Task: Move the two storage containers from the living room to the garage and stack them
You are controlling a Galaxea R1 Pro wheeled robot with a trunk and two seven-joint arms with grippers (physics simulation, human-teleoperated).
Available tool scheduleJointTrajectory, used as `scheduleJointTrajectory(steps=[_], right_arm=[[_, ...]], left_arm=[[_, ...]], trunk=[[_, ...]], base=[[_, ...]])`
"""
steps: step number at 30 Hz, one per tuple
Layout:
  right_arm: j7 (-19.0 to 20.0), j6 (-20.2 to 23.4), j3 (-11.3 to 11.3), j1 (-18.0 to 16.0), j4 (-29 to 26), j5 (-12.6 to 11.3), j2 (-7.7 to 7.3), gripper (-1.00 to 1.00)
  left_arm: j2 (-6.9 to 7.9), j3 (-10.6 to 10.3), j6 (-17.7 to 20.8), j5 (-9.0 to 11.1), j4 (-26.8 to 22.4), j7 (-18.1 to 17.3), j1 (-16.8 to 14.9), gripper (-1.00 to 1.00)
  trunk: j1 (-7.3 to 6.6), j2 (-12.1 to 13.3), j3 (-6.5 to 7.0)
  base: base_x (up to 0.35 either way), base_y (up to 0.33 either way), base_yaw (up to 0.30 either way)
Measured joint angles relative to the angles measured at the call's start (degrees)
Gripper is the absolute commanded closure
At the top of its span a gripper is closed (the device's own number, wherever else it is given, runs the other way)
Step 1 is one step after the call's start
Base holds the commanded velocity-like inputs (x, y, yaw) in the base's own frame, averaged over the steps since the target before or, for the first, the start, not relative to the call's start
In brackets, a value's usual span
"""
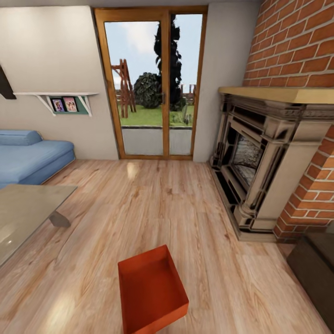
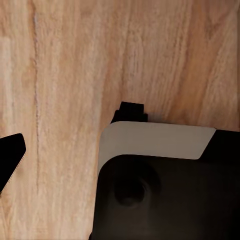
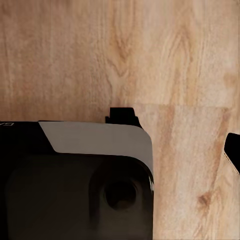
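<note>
I am in the living room, on its light wood-plank floor (image 1: pixel 139 204). One orange-red storage container (image 1: pixel 150 290) lies open-topped on the planks, close in front of me and slightly turned. Each wrist view looks down on planks and on my own black and grey body. A dark fingertip (image 2: pixel 11 157) of my left gripper (image 2: pixel 120 152) shows at the picture's edge, far from the middle, so the fingers stand apart with nothing between them. My right gripper (image 3: pixel 120 150) shows one fingertip (image 3: pixel 234 152) the same way. The garage and its floor are out of view.
A glass coffee table (image 1: pixel 28 213) and a blue sofa (image 1: pixel 28 155) stand at the left. A brick fireplace (image 1: pixel 260 162) juts out on the right, with a dark low bench (image 1: pixel 315 269) nearer me. A wood-framed glass door (image 1: pixel 155 88) is straight ahead.
</note>
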Motion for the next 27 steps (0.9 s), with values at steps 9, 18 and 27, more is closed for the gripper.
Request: scheduleJointTrajectory(steps=[9,18,27], right_arm=[[0.0,0.0,0.0,0.0,0.0,0.0,0.00,-1.00],[0.0,0.0,0.0,0.0,0.0,0.0,0.00,-1.00],[0.0,0.0,0.0,0.0,0.0,0.0,0.00,-1.00]], left_arm=[[0.00,0.0,0.0,0.0,0.0,0.0,0.0,-1.00],[0.00,0.0,0.0,0.0,0.0,0.1,0.0,-1.00],[0.01,0.0,0.0,0.0,0.0,0.1,0.0,-1.00]], trunk=[[0.00,0.0,0.00],[0.03,0.0,0.00],[0.03,0.0,-0.06]], base=[[0.303,0.000,0.000],[0.038,0.000,0.000],[0.001,0.000,0.120]])
